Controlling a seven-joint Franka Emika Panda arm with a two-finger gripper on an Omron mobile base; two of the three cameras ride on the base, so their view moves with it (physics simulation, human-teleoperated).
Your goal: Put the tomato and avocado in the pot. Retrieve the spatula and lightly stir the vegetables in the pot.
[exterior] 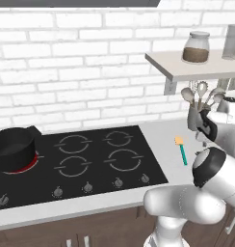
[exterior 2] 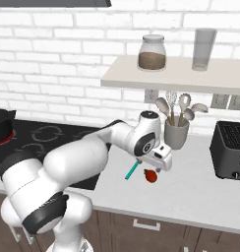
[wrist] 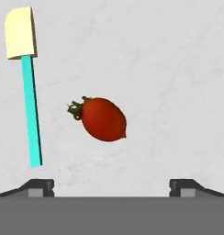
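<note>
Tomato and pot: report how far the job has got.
Done: nothing is loaded. The pot sits on the stove's left burner, and no vegetables show in it. In hand: the open gripper hovers above the tomato, which lies on the counter, not gripped. Left: grasp the tomato, carry it to the pot, add the avocado, then fetch the spatula lying beside the tomato and stir.

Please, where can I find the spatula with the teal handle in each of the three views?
Left base view: slim teal-handled spatula on the counter, right of the cooktop.
Right base view: teal handle below the arm.
Hand view: upper left.
Shared landmark: small red tomato, beside it.
</note>
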